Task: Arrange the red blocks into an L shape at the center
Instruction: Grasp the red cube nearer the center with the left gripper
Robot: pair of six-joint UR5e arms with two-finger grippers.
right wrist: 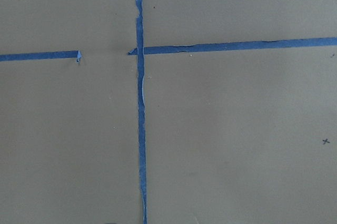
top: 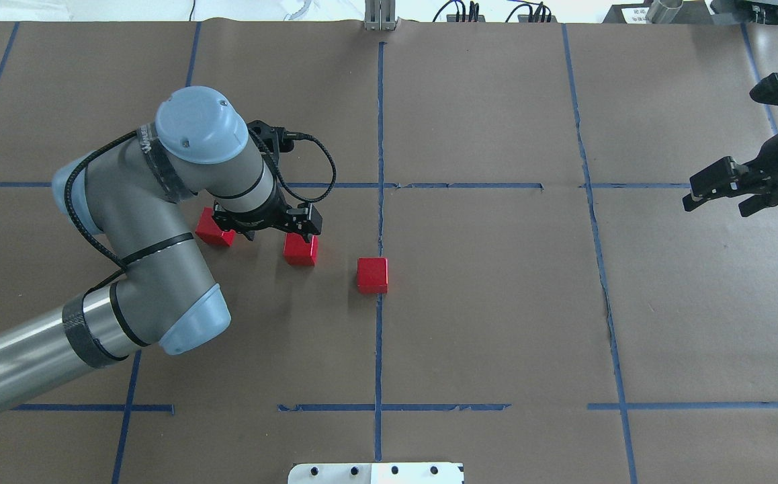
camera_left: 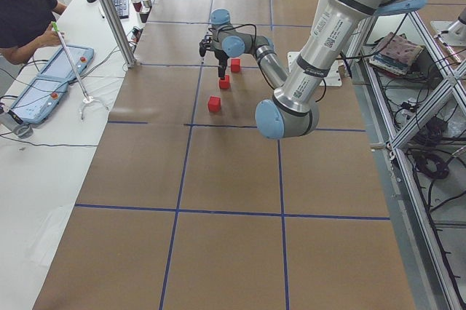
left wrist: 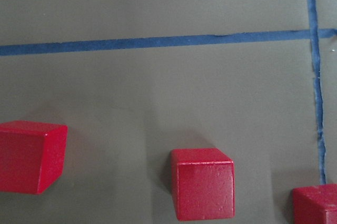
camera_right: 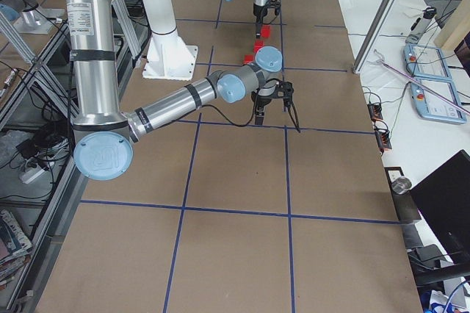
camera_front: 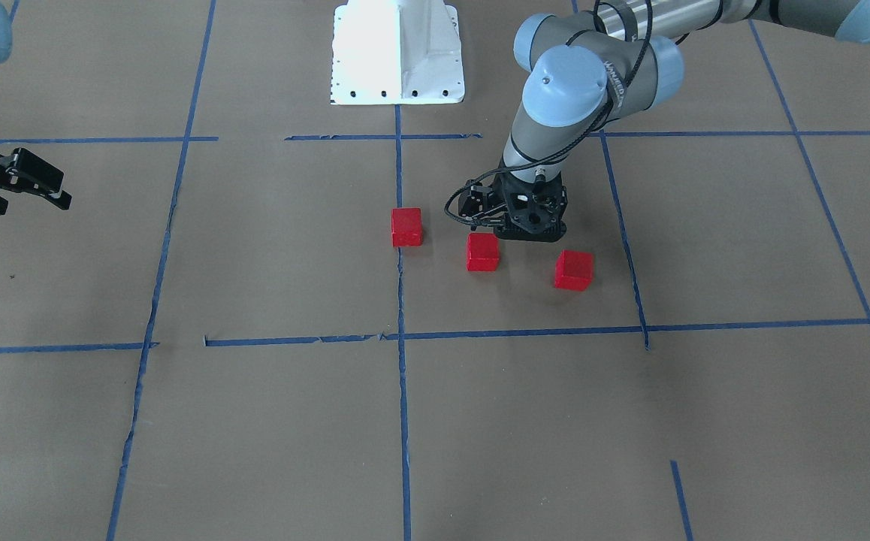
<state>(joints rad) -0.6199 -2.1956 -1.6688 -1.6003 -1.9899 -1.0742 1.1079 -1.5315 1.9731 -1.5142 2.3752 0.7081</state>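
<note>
Left hand (camera_front: 529,233) near red blocks (camera_front: 483,252) — loose diagonal row, apart

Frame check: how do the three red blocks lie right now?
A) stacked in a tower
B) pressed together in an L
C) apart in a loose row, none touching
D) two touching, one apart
C: brown paper shows between the far-left block, the middle block and the third block, which sits at the central tape line.
</note>
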